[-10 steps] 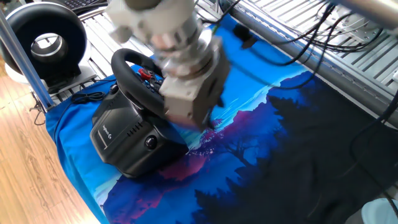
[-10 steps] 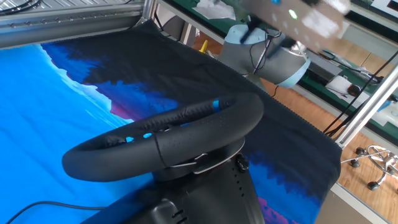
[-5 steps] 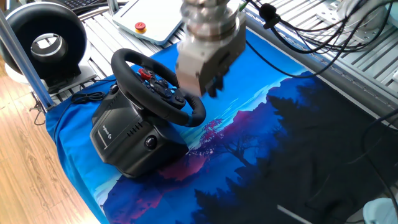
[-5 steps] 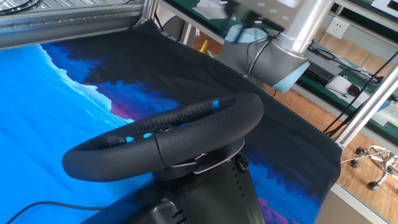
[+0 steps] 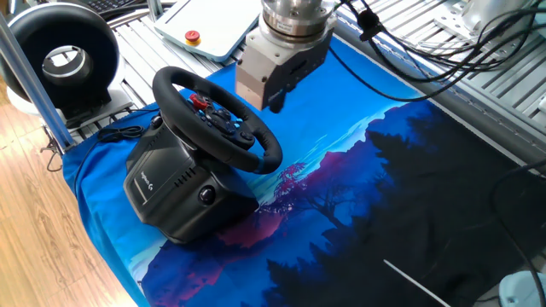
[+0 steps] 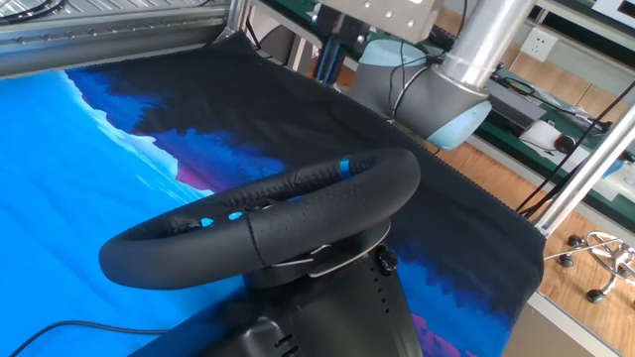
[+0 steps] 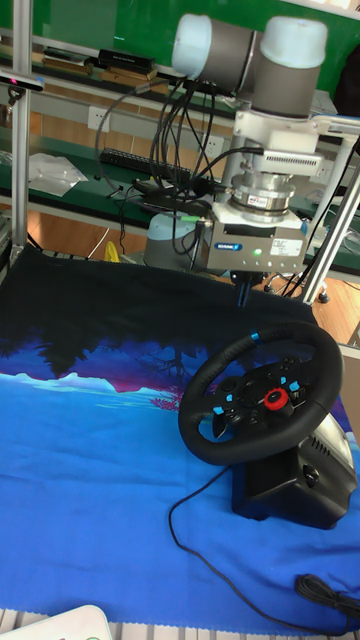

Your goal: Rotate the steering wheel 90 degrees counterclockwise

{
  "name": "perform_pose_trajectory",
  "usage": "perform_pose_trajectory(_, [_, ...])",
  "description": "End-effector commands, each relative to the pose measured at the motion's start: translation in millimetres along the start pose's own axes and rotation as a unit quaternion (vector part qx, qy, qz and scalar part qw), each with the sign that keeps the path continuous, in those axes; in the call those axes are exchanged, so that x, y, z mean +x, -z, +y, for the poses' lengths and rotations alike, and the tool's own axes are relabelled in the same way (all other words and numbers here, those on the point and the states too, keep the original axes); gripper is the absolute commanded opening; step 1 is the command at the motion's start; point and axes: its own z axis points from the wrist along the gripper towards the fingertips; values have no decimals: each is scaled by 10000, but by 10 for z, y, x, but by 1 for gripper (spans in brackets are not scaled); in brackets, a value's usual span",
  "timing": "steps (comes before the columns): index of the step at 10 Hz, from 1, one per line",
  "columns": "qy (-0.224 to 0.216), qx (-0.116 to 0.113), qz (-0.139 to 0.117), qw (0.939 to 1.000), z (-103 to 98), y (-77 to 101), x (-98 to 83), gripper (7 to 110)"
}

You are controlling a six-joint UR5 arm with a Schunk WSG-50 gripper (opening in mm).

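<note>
Gripper [image 5: 275, 101] has risen off the steering wheel [image 5: 217, 119] | hangs above its far rim, clear | fingers: cannot tell if apart | wheel on blue mat [image 5: 358, 162]

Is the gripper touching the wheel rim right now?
No, the gripper hangs above and behind the steering wheel, with open space between them.

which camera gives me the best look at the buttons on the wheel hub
The tall fixed view: it faces the wheel, showing the red centre and buttons. One fixed view shows them obliquely. The other fixed view sees only the rim's back.
</note>
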Motion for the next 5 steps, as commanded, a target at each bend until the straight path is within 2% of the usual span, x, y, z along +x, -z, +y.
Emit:
perform_pose_trajectory(1, [-40,-182,-162,9997,78,-44,-150,7])
perform_pose_trajectory(5, [17,-234,-115,9997,149,-30,-147,7])
